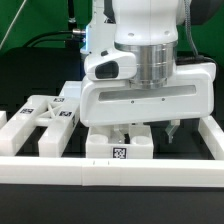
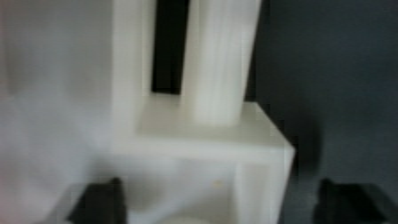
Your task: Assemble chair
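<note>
A white robot arm hangs low over a white, blocky, slotted plastic seat block (image 1: pixel 120 150), which sits on the dark counter (image 2: pixel 347 110) at the centre of the exterior view. The block lies just behind the long plain white front border rail (image 1: pixel 100 170). A white X-braced plastic chair frame (image 1: pixel 45 115) lies apart at nine o'clock.

The end effector (image 2: pixel 217 203) is spread wide and straddles the block's right side wall. Its dark fingertips (image 2: pixel 98 203) flank that wall inside and out, and a gap shows on at least one side, so nothing appears to be clamped.

The step in hand looks like grasping the seat block, with the chair not yet joined. The next move probably calls for closing squarely on the block's right side wall, then lifting without tilting it.

The block's tagged face points toward six o'clock in the exterior view. Two parallel bars with a dark slot between them suggest a long axis running from six toward twelve o'clock, though the arm hides the far end.
</note>
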Available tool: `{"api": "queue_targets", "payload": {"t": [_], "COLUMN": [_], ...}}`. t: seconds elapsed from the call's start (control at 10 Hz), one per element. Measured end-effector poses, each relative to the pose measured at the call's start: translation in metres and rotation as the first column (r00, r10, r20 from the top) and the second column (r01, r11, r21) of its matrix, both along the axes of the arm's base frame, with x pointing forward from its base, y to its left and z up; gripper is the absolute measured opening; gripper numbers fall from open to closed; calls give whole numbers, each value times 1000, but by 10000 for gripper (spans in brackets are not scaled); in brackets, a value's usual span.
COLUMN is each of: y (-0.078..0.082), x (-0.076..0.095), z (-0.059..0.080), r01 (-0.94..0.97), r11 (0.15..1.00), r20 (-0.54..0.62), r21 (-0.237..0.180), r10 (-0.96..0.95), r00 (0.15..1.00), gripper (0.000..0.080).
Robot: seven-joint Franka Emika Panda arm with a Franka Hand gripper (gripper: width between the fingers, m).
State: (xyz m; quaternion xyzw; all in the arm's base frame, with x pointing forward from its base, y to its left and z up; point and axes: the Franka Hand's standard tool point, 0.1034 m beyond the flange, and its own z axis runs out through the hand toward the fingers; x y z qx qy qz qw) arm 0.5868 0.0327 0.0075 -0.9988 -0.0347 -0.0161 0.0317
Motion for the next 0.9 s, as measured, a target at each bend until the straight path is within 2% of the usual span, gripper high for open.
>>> {"api": "queue_targets", "payload": {"t": [0.1, 0.2, 0.3, 0.4, 0.9], "y": [0, 0, 0, 0, 2], "x": [0, 0, 0, 0, 0], "z": [0, 0, 0, 0, 0], "r01": [0, 0, 0, -1, 3], "r11": [1000, 1000, 1000, 1000, 1000], "r20": [0, 0, 0, 1, 1], "r21": [0, 0, 0, 0, 1], "r10": [0, 0, 0, 1, -3], "r00": [1000, 1000, 1000, 1000, 1000], "gripper": [264, 264, 129, 31, 31]}}
